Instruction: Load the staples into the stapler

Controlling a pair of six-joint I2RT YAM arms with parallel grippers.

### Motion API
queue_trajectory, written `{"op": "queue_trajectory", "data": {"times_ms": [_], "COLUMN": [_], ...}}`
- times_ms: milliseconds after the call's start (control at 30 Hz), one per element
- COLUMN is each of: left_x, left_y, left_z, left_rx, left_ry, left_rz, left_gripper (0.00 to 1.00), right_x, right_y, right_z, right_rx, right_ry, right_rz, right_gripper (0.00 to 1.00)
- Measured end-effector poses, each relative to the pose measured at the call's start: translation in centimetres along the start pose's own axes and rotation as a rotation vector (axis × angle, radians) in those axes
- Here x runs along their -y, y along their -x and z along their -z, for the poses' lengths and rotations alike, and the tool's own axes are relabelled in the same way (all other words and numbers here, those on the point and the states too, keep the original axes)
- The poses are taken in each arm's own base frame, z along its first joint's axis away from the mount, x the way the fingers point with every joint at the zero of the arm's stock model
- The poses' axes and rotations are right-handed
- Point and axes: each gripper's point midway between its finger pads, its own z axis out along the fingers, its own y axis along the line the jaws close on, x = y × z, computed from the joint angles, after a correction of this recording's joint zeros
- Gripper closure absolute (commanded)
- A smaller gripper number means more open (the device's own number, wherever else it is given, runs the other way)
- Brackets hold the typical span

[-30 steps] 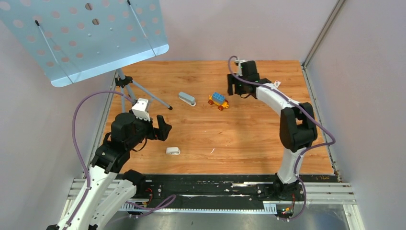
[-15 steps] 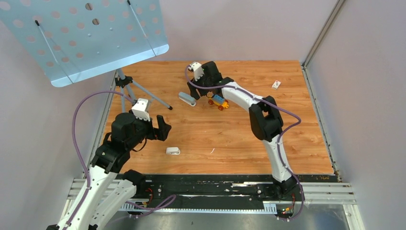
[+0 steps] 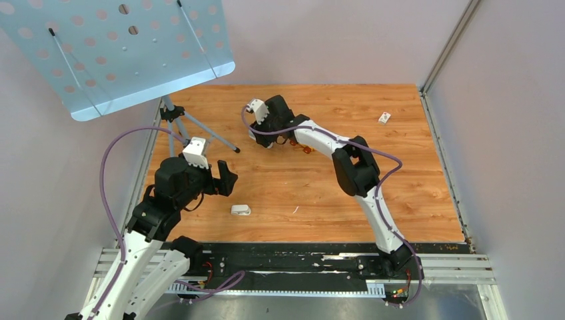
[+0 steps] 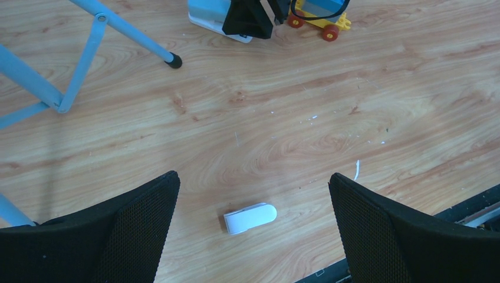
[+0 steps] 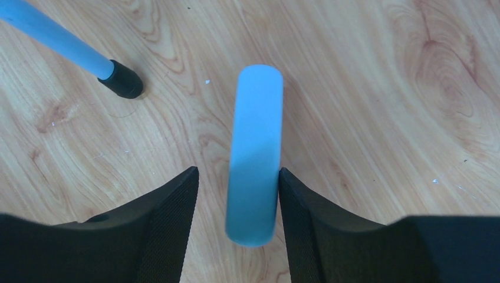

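A: Looking at the stapler (image 5: 255, 147) first: lying flat on the table (image 3: 320, 193), far middle, just beside the toy car (image 4: 318, 15) and near the rubber foot (image 5: 121, 79) of the music stand (image 3: 120, 47).

B: Straddling it with the right gripper (image 5: 238, 172), not clamping yet. Holding the jaws apart, touching or all but touching one long side, leaving a clear gap on the other.

A: Reading the step as a grasp, then. Advising centring before closing, so as to be meeting both sides together rather than shoving the body sideways or spinning it on the wood.

B: Agreeing. Probably also gripping low and around mid-length, leaving the top free for opening afterwards.

A: Searching for the staples too, and not making them out anywhere in these views. Seeing only a small white rounded piece (image 4: 250, 218) near the front edge and a small white box (image 3: 384, 118) at the far right.

B: Hovering the left gripper (image 4: 252, 177) above that white piece, jaws spread wide, gripping nothing.
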Motion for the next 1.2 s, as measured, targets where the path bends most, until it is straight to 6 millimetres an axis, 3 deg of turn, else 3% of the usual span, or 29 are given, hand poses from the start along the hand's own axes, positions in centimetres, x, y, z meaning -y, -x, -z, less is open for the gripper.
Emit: {"op": "queue_trajectory", "data": {"times_ms": [100, 233, 500, 700, 867, 1033, 1200], "left_x": [-0.1, -0.2, -0.4, -0.7, -0.8, -0.8, -0.4], "left_y": [0.0, 0.0, 0.4, 0.7, 0.7, 0.6, 0.3], "left_z": [0.0, 0.0, 0.6, 0.9, 0.9, 0.9, 0.8], "left_rx": [0.001, 0.001, 0.028, 0.048, 0.049, 0.046, 0.007], "left_ry": [0.005, 0.01, 0.023, 0.042, 0.047, 0.05, 0.035], "left_rz": [0.0, 0.0, 0.007, 0.015, 0.015, 0.022, 0.024], "left_gripper": [0.0, 0.0, 0.0, 0.0, 0.01, 0.05, 0.12], "right_x": [-0.3, -0.1, 0.0, 0.2, 0.0, -1.1, -2.9], "right_y": [-0.2, -0.3, -1.0, -1.2, -1.5, -2.2, -1.2], "right_z": [-0.1, -0.1, 0.8, 0.9, 1.6, 4.8, 11.0], "right_rx": [-0.011, -0.013, -0.034, -0.043, -0.051, -0.069, -0.019], "right_ry": [-0.003, -0.016, -0.037, -0.048, -0.052, -0.051, -0.07], "right_rz": [0.01, 0.02, 0.02, 0.018, 0.016, -0.021, -0.099], "right_gripper": [0.5, 0.68, 0.61, 0.75, 0.8, 0.84, 0.85]}}
